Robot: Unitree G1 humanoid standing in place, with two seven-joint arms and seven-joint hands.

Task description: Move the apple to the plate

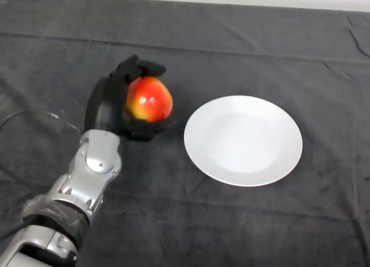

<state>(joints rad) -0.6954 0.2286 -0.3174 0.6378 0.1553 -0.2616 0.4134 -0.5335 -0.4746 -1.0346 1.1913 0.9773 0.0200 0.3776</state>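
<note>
Left hand (110, 108) has its fingers (141, 66) curled round the red-yellow apple (149, 99); white plate (243, 140) sits just beyond the fingertips, empty.

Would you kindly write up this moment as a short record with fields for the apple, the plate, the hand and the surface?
apple: red and yellow apple, left of the plate, not on it
plate: white plate, round, nothing on it
hand: left hand, fingers curled round the apple
surface: table under a dark cloth
task status: apple grasped, not yet on the plate
</note>
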